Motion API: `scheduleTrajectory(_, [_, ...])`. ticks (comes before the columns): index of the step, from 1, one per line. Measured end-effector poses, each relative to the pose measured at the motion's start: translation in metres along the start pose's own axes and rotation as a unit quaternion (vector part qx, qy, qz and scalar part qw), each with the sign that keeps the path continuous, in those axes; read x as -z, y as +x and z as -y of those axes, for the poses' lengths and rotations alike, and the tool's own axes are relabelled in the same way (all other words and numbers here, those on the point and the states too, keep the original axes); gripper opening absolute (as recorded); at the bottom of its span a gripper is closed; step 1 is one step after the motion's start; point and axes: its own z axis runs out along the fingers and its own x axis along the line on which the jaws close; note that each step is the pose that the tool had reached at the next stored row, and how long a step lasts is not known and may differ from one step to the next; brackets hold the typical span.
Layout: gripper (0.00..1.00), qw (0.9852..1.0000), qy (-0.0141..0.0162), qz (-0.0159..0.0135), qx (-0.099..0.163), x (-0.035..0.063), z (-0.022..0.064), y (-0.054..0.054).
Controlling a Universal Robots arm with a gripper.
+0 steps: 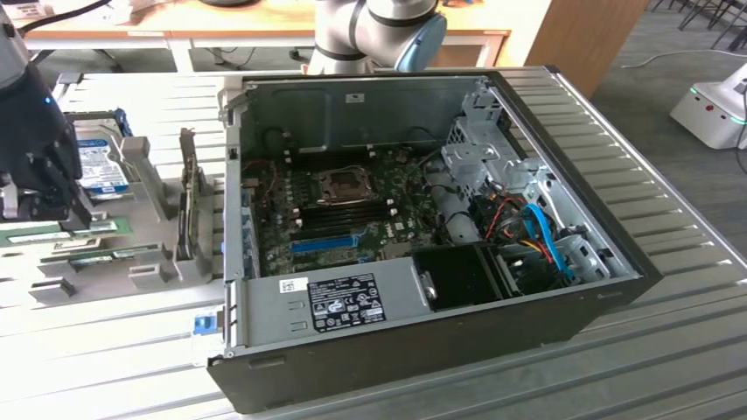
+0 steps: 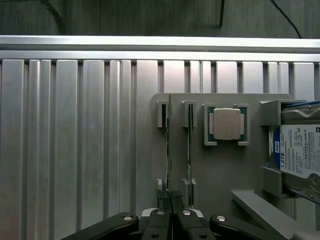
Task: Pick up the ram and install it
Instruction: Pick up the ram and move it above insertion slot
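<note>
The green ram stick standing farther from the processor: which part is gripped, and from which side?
Probably I grip the ram by its upper long edge, mid-length, coming from above, squeezing its flat faces. It stands on edge in the gripper, both ends clear of the grey holder's slots, the second stick close beside.

Overhead light bleaches the ribbed metal table (image 1: pixel 653 350) to glare in the exterior view; the computer case (image 1: pixel 350 114) interior sits shadowed. The wrist view is evenly lit, the ram (image 2: pixel 169 140) casting barely any shadow.
</note>
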Motion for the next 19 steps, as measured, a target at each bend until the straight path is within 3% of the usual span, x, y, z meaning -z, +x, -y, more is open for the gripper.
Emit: scheduleTrajectory(19, [0.12,1.0,0.0,0.0,0.0,0.0307,-0.0009,0.0])
